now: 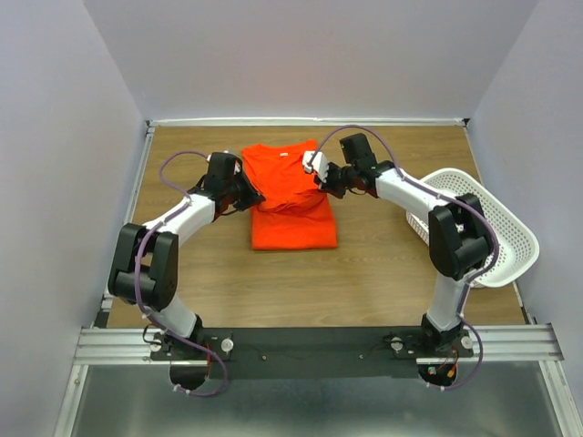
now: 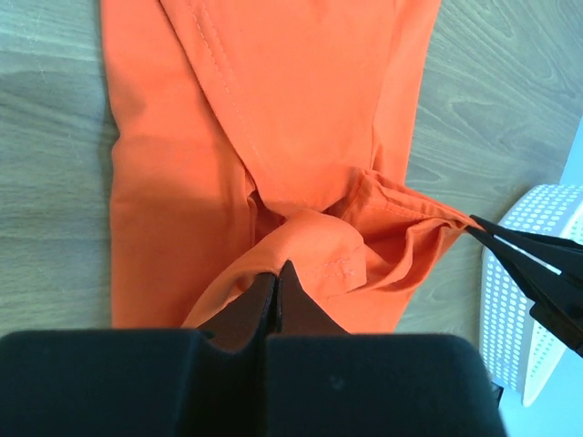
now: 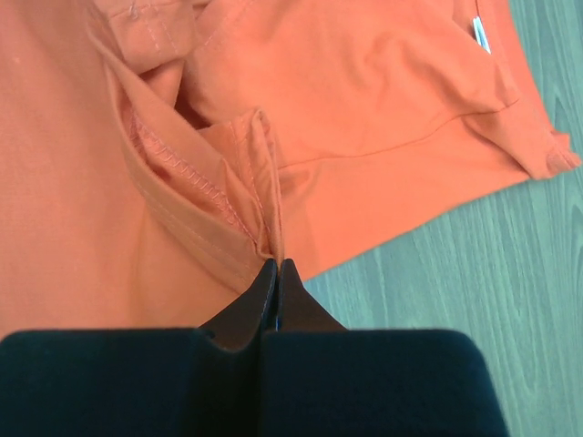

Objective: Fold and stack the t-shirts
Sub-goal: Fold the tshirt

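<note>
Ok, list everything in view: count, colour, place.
orange t-shirt: one as far as I can tell, bright orange, mid-table, partly folded.
basket: one, white perforated plastic, right side of the table.
table: one, brown wood, under everything.
rail: one, silver metal, near edge.
left arm, right arm: one each, white and black, reaching in from the near edge.
left hand: one, black, shut on the shirt cloth.
right hand: one, black, shut on a hem fold.
</note>
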`<state>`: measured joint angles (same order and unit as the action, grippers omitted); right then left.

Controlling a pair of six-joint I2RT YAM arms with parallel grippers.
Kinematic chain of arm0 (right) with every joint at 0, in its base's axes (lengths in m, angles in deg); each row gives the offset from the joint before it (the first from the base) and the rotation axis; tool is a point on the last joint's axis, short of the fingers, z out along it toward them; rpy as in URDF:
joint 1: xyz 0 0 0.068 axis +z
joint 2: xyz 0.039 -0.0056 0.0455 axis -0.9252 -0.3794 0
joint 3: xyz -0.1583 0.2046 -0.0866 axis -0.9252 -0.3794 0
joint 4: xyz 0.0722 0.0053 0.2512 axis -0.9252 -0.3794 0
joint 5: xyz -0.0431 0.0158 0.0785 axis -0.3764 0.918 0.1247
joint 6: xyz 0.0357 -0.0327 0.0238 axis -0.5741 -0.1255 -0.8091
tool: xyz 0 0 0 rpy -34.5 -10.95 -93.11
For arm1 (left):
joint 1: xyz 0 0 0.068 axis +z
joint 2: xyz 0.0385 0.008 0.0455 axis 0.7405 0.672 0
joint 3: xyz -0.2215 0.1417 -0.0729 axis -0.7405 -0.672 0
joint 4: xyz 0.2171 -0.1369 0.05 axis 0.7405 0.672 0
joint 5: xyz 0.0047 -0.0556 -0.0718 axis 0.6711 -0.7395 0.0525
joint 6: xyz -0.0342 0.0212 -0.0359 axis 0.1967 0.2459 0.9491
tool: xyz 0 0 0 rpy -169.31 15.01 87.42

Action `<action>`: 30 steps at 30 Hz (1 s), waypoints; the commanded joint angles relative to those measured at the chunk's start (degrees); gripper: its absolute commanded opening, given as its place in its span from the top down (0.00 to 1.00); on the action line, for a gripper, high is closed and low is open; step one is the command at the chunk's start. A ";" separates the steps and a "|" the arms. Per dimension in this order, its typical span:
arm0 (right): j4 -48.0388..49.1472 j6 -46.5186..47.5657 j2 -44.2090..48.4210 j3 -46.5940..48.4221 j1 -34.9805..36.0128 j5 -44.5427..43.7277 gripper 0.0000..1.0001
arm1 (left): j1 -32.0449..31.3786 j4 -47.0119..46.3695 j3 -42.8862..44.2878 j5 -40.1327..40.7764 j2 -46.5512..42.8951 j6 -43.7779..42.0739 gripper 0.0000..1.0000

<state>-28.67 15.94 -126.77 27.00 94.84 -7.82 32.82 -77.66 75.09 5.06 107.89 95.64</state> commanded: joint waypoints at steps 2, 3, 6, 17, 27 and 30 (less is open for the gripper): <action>1.92 -1.69 -3.04 3.22 -0.24 -1.53 1.00 | 1.07 -1.03 1.89 -1.62 1.49 -1.57 1.00; 1.92 -1.78 -3.30 3.83 -0.24 -1.45 0.99 | 1.16 -1.03 1.89 -1.53 1.40 -1.57 1.00; 2.18 -2.22 -4.36 4.88 -0.24 -1.45 1.00 | 1.69 -0.85 1.81 -1.44 1.22 -1.57 1.00; 2.54 -3.19 -6.73 7.08 -0.24 -2.41 0.99 | 2.83 -1.20 2.07 -1.71 2.98 -2.18 1.00; 3.50 -6.17 -9.28 9.54 -0.24 -3.29 0.66 | 4.94 -1.73 3.56 -3.90 5.44 -2.71 0.71; 8.40 -10.65 -9.72 9.90 -0.24 -7.05 0.50 | 6.96 -1.99 3.56 -3.02 5.27 -2.10 0.56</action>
<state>-26.11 10.41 -134.81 34.93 94.84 -10.29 37.52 -78.53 77.19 2.94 112.65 94.00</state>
